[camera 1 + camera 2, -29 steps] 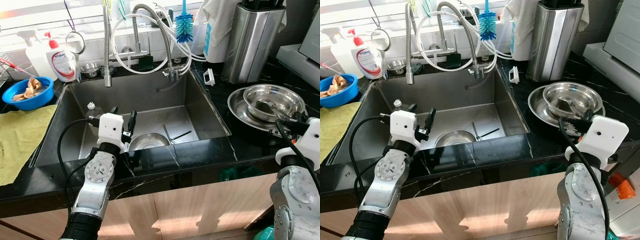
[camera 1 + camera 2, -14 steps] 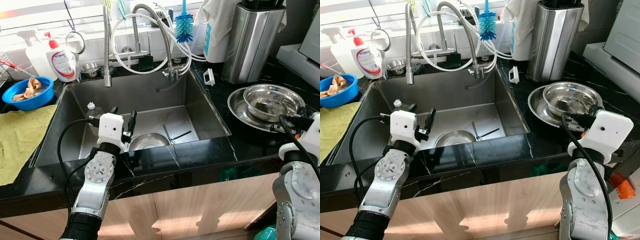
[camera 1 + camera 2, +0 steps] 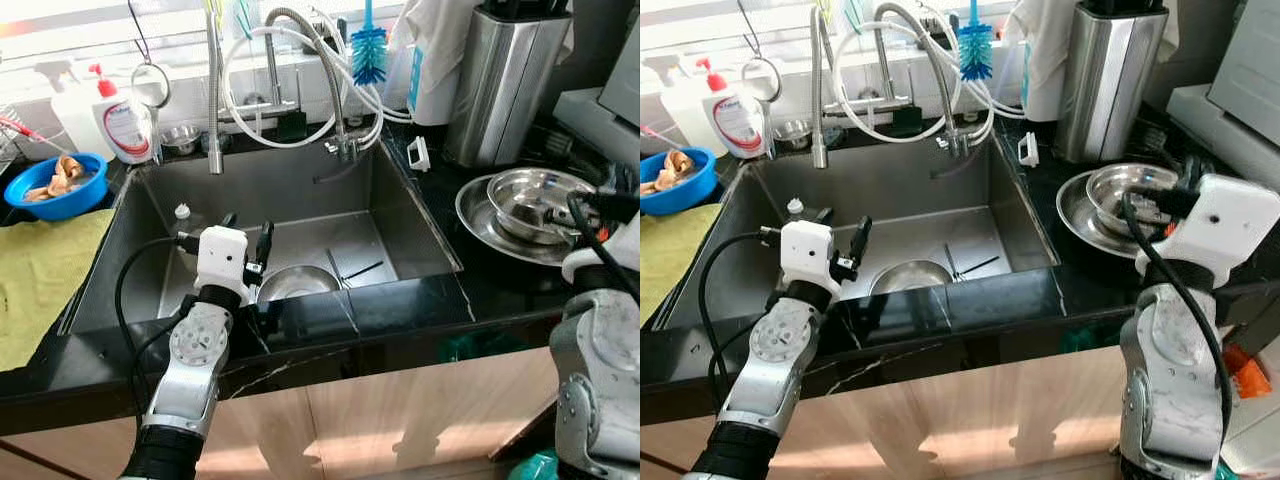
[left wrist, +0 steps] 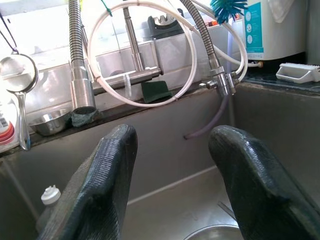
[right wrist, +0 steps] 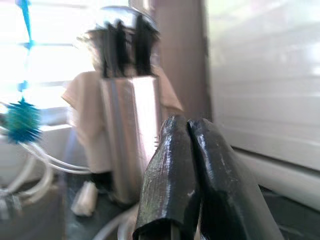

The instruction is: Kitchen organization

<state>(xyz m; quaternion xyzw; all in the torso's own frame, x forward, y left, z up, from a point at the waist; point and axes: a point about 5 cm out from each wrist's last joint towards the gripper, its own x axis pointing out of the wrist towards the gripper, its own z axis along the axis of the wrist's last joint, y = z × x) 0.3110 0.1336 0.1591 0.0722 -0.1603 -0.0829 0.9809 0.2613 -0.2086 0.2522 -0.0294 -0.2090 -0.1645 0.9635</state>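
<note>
Right hand (image 5: 186, 165), fingers pressed together on nothing, is raised beside the steel bowl (image 3: 535, 196) stacked on a steel plate (image 3: 478, 222) on the black tabletop (image 3: 500, 280), moving up and away from that stack. Left hand (image 4: 172, 165), fingers spread and empty, hovers over the sink (image 3: 290, 190) well above and to the left of a second steel bowl (image 3: 296, 282), likely its next pick. That bowl's near rim is cut off by the sink's front edge, and the dark utensil (image 3: 350, 272) beside it is too small to identify.
</note>
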